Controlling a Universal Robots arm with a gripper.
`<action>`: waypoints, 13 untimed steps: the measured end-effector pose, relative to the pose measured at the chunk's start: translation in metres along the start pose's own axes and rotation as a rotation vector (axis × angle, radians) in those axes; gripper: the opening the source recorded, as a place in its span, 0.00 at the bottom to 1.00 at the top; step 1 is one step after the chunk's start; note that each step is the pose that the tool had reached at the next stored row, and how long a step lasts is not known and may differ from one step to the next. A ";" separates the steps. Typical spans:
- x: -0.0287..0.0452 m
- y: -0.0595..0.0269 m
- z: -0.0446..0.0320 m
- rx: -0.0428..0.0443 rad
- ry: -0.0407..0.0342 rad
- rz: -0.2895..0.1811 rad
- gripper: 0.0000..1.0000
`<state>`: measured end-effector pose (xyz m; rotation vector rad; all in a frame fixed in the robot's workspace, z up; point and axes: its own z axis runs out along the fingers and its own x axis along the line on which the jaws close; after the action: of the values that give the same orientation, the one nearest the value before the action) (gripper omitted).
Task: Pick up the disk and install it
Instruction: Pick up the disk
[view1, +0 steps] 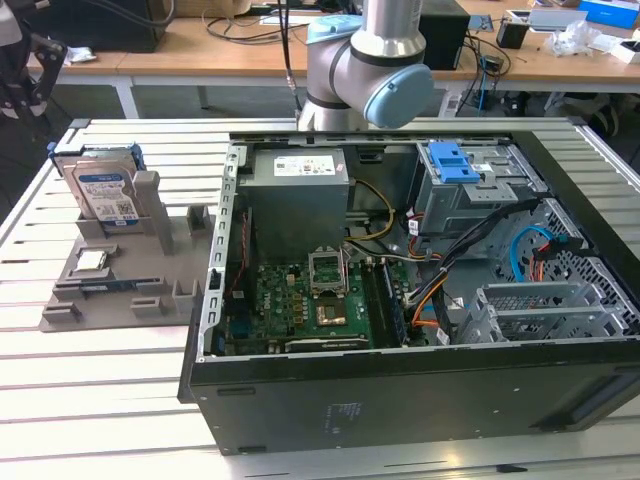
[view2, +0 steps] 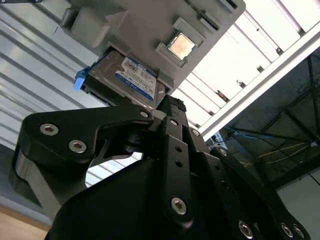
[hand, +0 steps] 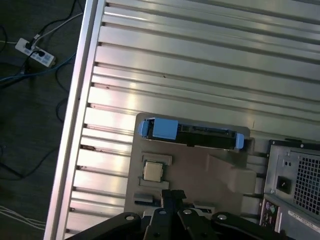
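At its tips, the gripper (hand: 172, 194) has its two fingers pressed together with nothing between them, and both wrist views show it hanging above the near edge of a grey plastic holder (hand: 200, 170). Just beyond the tips in the first wrist view lies a small square chip (hand: 152, 171) in its own recess. Further across the holder the disk (hand: 200, 136) stands on its long edge in a slot, its blue rails showing at both ends. The second wrist view shows the disk's blue-and-white label (view2: 132, 77) facing the gripper, with clear space between the two. In the exterior view the holder sits on the slatted metal table (view1: 100, 400) at the exterior view's left, with the open computer case (view1: 400, 390) beside it. Inside the case, a grey cage with a blue latch (view1: 470, 190) stands toward the far right corner. Judging by this, the task has barely begun: the disk is neither gripped nor lifted, and both pickup and installing remain.
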<state>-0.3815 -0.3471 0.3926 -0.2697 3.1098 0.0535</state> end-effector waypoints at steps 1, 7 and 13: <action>0.0000 0.0000 0.0000 -0.0002 0.0003 -0.008 0.11; 0.0000 0.0000 0.0000 -0.0012 0.0029 -0.087 0.11; 0.0000 0.0000 0.0000 -0.0024 0.0053 -0.155 0.11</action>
<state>-0.3815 -0.3472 0.3926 -0.5110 3.0823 0.0541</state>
